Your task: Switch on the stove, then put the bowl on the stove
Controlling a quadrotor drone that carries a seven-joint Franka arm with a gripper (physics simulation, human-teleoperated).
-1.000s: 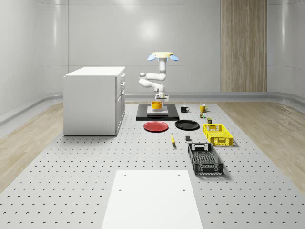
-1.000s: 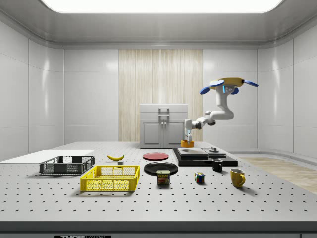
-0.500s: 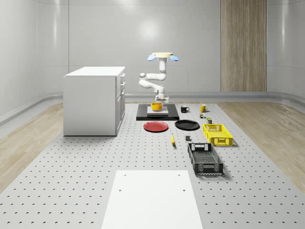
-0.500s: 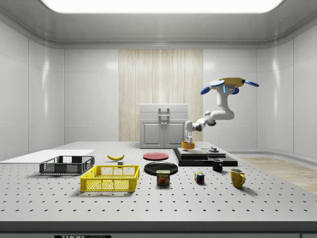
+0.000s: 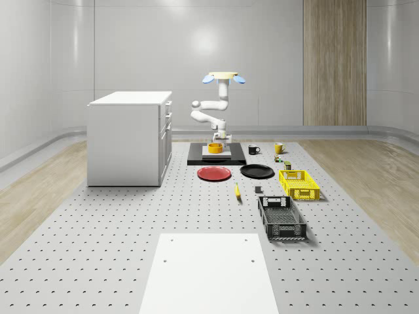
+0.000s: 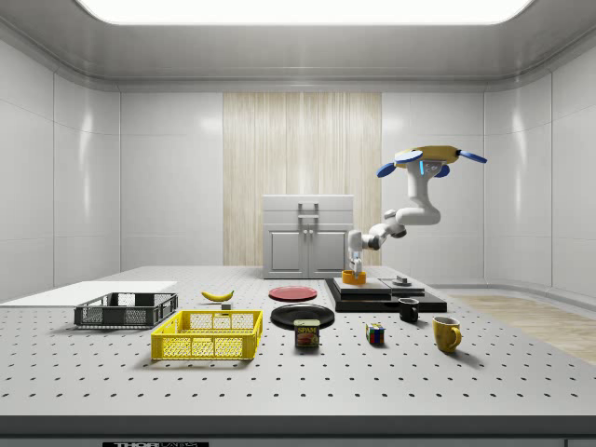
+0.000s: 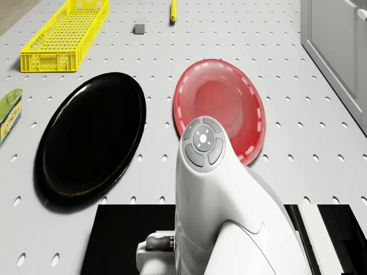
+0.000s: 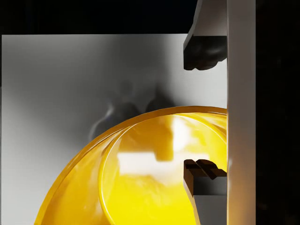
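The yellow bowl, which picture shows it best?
The wrist view: the bowl is close up, its rim between the pincer's fingers, over the stove's pale plate. In the whole-scene view and side view it is a tiny yellow spot on the stove.

The can [image 6: 307,333] reads "SPAM".

Bowl [image 5: 215,148] on stove [image 5: 196,159]; drone [image 5: 222,77] above.

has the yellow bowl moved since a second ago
Yes. In the whole-scene view the bowl has dropped from just above the stove onto its grey plate; in the side view it sits lower too. The gripper straddles its rim, and the drone hovers behind the stove.
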